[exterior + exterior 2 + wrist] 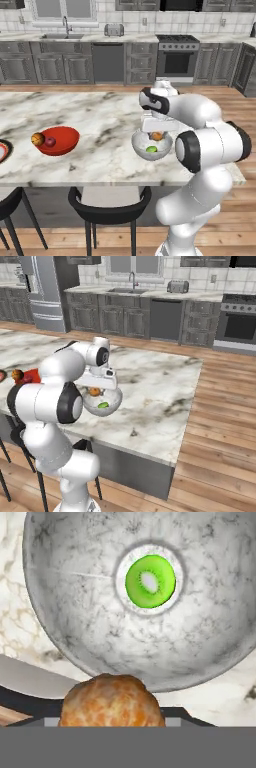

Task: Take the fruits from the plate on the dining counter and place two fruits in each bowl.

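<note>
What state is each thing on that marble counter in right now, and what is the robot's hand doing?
Glass bowl: upright, holds green fruit.
Small orange fruit: held over that bowl.
Gripper: jaws shut on it.
Red bowl: tipped to the left, holds orange fruit and dark red fruit.

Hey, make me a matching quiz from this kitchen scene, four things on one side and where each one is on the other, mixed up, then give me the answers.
Things:
1. green fruit
2. small orange fruit
3. dark red fruit
4. plate

Places:
A. in the red bowl
B. at the counter's left end, past the red bowl
C. held in the tool above the glass bowl
D. lying at the bottom of the glass bowl

Pairs: 1-D, 2-C, 3-A, 4-B
</note>
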You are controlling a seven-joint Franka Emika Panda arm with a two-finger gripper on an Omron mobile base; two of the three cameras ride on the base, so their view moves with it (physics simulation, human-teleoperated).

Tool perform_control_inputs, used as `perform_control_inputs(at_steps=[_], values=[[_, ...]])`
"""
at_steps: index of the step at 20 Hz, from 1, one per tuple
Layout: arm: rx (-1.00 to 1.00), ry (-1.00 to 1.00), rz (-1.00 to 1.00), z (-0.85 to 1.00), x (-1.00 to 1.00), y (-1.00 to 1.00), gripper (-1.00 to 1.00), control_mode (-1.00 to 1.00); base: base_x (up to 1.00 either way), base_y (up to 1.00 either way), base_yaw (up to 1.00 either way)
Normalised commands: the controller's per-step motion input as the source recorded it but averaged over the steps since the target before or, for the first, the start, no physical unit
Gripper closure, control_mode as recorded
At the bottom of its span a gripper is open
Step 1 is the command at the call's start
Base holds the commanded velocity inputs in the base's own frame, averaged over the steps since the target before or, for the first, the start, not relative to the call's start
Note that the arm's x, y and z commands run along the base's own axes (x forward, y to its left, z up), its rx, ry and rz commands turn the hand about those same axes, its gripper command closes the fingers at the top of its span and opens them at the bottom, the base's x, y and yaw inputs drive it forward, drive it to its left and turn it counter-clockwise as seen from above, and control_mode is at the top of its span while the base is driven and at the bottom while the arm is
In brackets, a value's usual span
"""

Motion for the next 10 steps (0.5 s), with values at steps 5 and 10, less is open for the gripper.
perform_control_inputs(at_steps=[5, 10], values=[[0.00, 0.01, 0.00, -0.06, 1.00, 0.08, 1.00, -1.00, 0.00, 0.00, 0.00], [0.00, 0.07, 0.00, -0.17, 0.51, 0.00, 1.00, -1.00, 0.00, 0.00, 0.00]])
